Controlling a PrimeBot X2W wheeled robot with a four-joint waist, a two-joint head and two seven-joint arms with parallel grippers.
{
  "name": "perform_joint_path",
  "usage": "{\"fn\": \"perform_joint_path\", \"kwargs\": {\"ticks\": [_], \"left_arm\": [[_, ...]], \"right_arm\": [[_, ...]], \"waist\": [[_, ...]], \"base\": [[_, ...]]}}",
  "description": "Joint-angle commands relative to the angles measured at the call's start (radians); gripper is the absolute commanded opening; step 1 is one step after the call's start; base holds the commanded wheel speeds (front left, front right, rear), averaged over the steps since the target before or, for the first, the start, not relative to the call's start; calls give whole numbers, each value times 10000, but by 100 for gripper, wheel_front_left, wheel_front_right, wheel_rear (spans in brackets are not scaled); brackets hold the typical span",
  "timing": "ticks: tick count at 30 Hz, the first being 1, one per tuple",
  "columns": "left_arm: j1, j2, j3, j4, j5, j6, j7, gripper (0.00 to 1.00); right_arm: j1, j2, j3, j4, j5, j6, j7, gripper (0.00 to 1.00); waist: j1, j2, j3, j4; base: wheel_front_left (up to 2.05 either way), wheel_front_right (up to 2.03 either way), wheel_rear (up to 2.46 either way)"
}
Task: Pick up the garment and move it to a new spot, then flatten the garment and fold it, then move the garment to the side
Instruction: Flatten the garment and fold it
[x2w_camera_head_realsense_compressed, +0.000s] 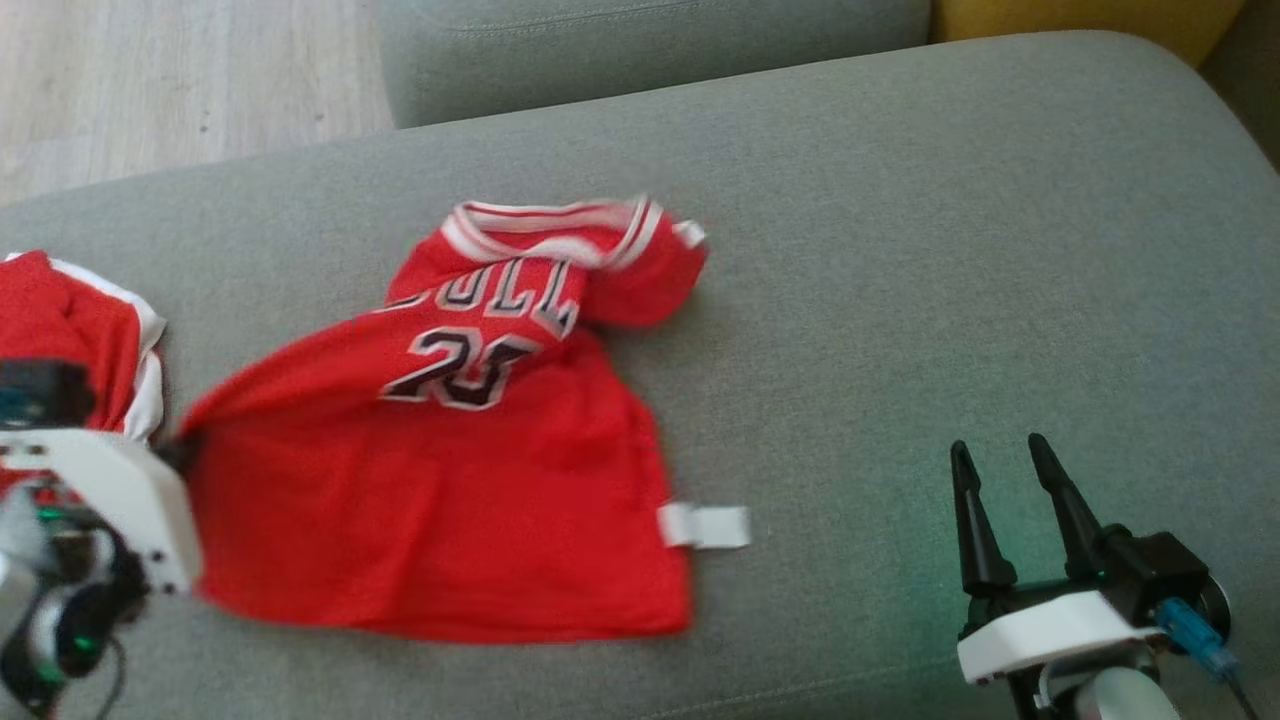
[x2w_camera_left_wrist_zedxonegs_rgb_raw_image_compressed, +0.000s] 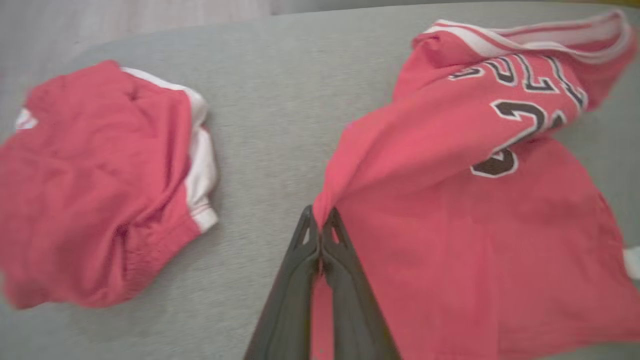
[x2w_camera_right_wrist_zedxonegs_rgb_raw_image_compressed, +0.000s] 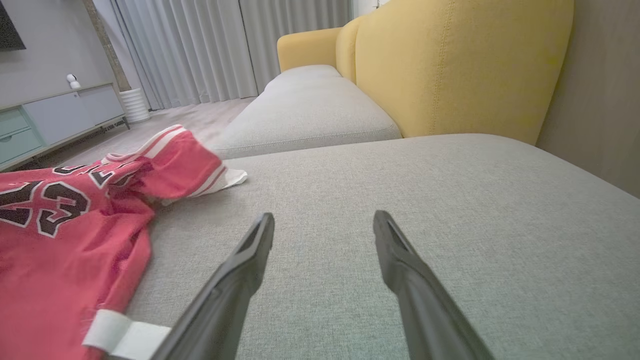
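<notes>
Where left gripper (x2w_camera_left_wrist_zedxonegs_rgb_raw_image_compressed: 320, 220) sits: at the jersey's (x2w_camera_head_realsense_compressed: 450, 480) left edge, fingers pressed together on a pinch of red cloth; fabric is drawn to a point at the tips (x2w_camera_head_realsense_compressed: 180, 450).
Right gripper (x2w_camera_head_realsense_compressed: 998, 445): fingers spread wide, nothing between them, over bare cushion (x2w_camera_head_realsense_compressed: 900, 250) to the jersey's right, well apart from it. Same in right wrist view (x2w_camera_right_wrist_zedxonegs_rgb_raw_image_compressed: 324, 220).
Jersey place: mid-left of the grey cushion, lying on it, number side up (x2w_camera_left_wrist_zedxonegs_rgb_raw_image_compressed: 450, 225).
Jersey axis: long axis runs near-to-far in head view, tilted slightly; collar at the far end, hem toward the robot.
Jersey shape: lower half fairly flat, upper half bunched and folded over on the right, with white-and-red trim at the collar. Left side stretched toward the pinch.
Tag: white tag (x2w_camera_head_realsense_compressed: 705, 525) sticks out from the right edge near the hem, lying flat on the cushion (x2w_camera_right_wrist_zedxonegs_rgb_raw_image_compressed: 125, 337).
Neighbours: red bundle (x2w_camera_head_realsense_compressed: 80, 320) with white stripes, left of the jersey, just beyond the left gripper; a strip of bare cushion lies between the two in left wrist view (x2w_camera_left_wrist_zedxonegs_rgb_raw_image_compressed: 100, 185).
Obstacles: nothing between right gripper and jersey except bare fabric.
Surroundings: second grey cushion (x2w_camera_right_wrist_zedxonegs_rgb_raw_image_compressed: 310, 110) beyond, yellow backrest (x2w_camera_right_wrist_zedxonegs_rgb_raw_image_compressed: 450, 65) to the right, pale wood floor (x2w_camera_head_realsense_compressed: 150, 80), curtains (x2w_camera_right_wrist_zedxonegs_rgb_raw_image_compressed: 210, 45) and a low cabinet (x2w_camera_right_wrist_zedxonegs_rgb_raw_image_compressed: 55, 120).
Writing: black letters with white outline, "ULL" readable, first letter partly lost in a fold. Number below reads 23 in right wrist view (x2w_camera_right_wrist_zedxonegs_rgb_raw_image_compressed: 50, 260). Tag text too small to read.
</notes>
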Motion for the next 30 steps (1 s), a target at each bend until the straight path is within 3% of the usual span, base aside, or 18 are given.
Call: {"fn": "perform_joint_path", "kwargs": {"ticks": [1,5,7,8,9,10,11,16,21,25,27,30], "left_arm": [[-699,530,672,-108,85,92,-8,0],[-1154,750,553,842,868,547,-136,0],[-1419,520,511,1344,1134,721,-417,0],[-1531,372,488,1547,1224,740,-600,24],[-1630,283,430,1742,1381,750,-791,70],[-1710,204,386,1922,1514,769,-968,93],[-1765,109,385,2092,1575,807,-1125,100],[-1776,-90,382,2479,1908,1192,-1745,100],[-1336,-419,508,1469,1937,1836,-2264,100],[-769,-1095,-64,-307,1987,2012,-2293,100],[-398,-1738,-914,-1366,2131,2033,-2008,100],[-155,-2428,-1844,-1795,2294,1952,-1700,100]], "right_arm": [[-312,-54,248,-262,78,-7,-111,100],[-373,-54,305,-234,80,-7,-111,100],[-380,-54,305,-241,80,-7,-111,100],[-375,-54,303,-233,66,-7,-111,100],[-363,-54,285,-215,57,-7,-111,100],[-348,-54,270,-204,45,-7,-111,100],[-330,-54,241,-199,35,-7,-111,100],[-211,-54,101,-207,-34,-7,-111,100],[-7,-54,-119,-248,-172,-7,-111,100],[68,-54,-146,-287,-279,-7,-111,100],[22,-54,-68,-309,-305,-7,-111,100],[-66,-54,45,-306,-310,-7,-111,100]], "waist": [[0,0,2,-27],[0,0,17,-192],[0,0,42,-271],[0,0,44,-313],[0,0,41,-352],[0,0,34,-381],[0,0,21,-406],[0,0,-74,-423],[0,0,-240,-203],[0,0,-268,107],[0,0,-234,311],[0,0,-166,472]], "base": [[0,0,0],[0,0,0],[0,0,0],[0,0,0],[0,0,0],[0,0,0],[0,0,0],[0,0,0],[0,0,0],[0,0,0],[0,0,0],[0,0,0]]}}
